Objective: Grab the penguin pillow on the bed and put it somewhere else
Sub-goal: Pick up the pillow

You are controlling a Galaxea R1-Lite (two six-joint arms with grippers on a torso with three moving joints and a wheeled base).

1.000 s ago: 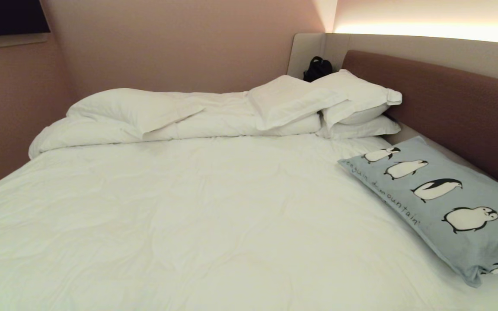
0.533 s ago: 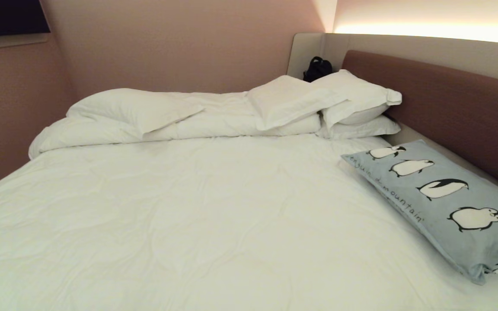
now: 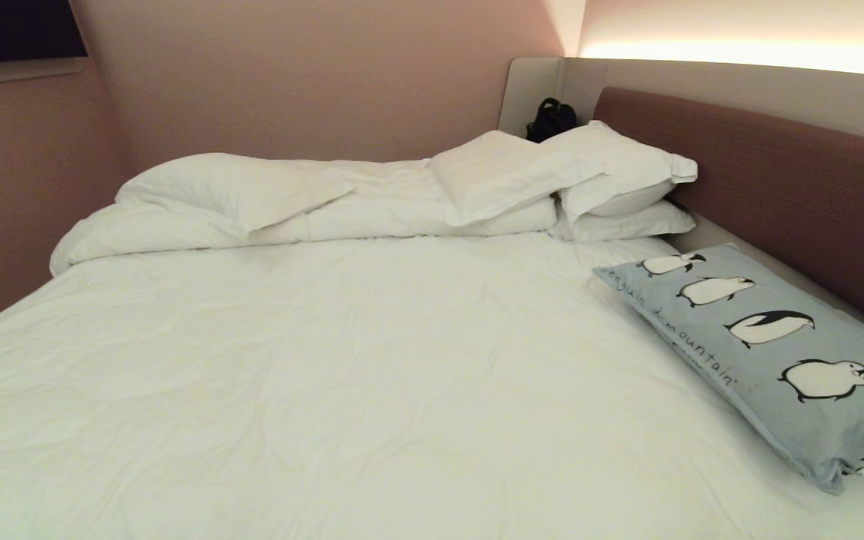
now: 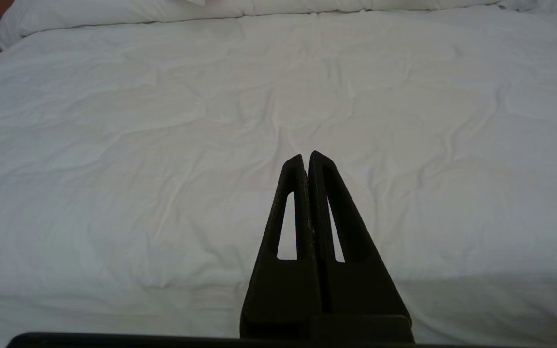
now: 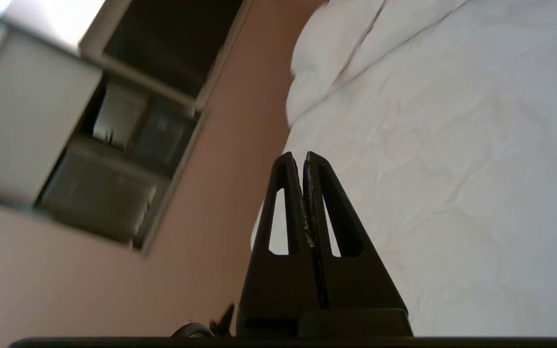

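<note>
Pillow [image 3: 762, 352] lies at bed's [image 3: 372, 375] right edge by headboard [image 3: 777, 180]. Soft, light, probably limp; pinch near corner. Right gripper [image 5: 302, 157] and left gripper [image 4: 306, 157] closed, empty.

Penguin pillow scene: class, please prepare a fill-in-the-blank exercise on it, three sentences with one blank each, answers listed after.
1. The penguin pillow lies on the bed beside the brown ____.
2. The right gripper has its fingers ____, with nothing between them.
3. Behind the white pillows, in the corner, sits a ____ bag.

Missing words: headboard; shut; black
</note>
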